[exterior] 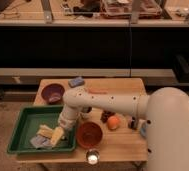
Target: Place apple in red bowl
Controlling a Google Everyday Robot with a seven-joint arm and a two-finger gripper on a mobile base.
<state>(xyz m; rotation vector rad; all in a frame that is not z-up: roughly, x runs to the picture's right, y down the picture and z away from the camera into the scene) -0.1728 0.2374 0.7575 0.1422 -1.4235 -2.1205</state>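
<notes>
With the small round orange-red apple (113, 122) resting on the wooden table (122, 146) just right of the round red bowl (89, 135), the gripper (54, 134), fingers spread and empty over the green plastic tray (28, 120) at left, should cross right beyond the bowl and descend squarely onto the fruit.

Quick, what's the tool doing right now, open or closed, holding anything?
Tool: open, over the green tray; apple not held.

No legible text, labels or numbers anywhere.
</notes>
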